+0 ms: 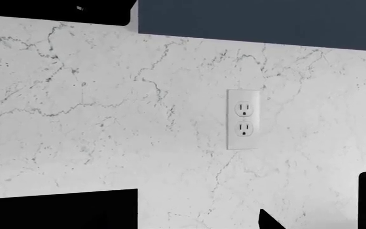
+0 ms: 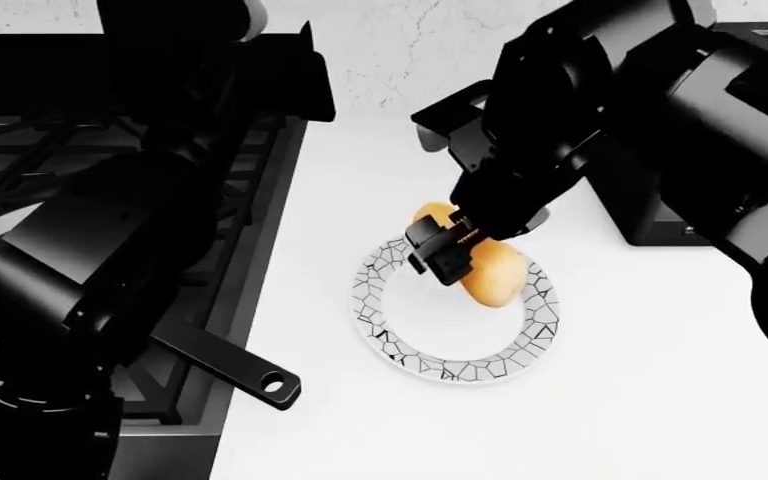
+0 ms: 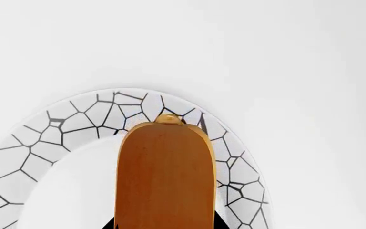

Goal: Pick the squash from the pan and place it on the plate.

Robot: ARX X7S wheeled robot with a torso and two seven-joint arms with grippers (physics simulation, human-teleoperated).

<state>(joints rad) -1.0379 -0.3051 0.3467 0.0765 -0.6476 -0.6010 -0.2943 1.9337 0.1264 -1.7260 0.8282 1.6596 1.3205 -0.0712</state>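
Observation:
My right gripper (image 2: 458,255) is shut on the orange-tan squash (image 2: 488,275) and holds it just above the plate (image 2: 398,350), a white plate with a black cracked-line rim. In the right wrist view the squash (image 3: 165,176) fills the space between the fingers, with the plate's rim (image 3: 87,114) beneath it. The pan is mostly hidden under my left arm; its long black handle (image 2: 224,365) sticks out over the stove's right edge. My left gripper (image 1: 199,214) is open and empty, raised and facing the wall.
The stove with black grates (image 2: 37,140) lies at the left. A black appliance (image 2: 651,215) stands at the back right of the white counter (image 2: 651,380). A marble backsplash holds a white outlet (image 1: 243,119).

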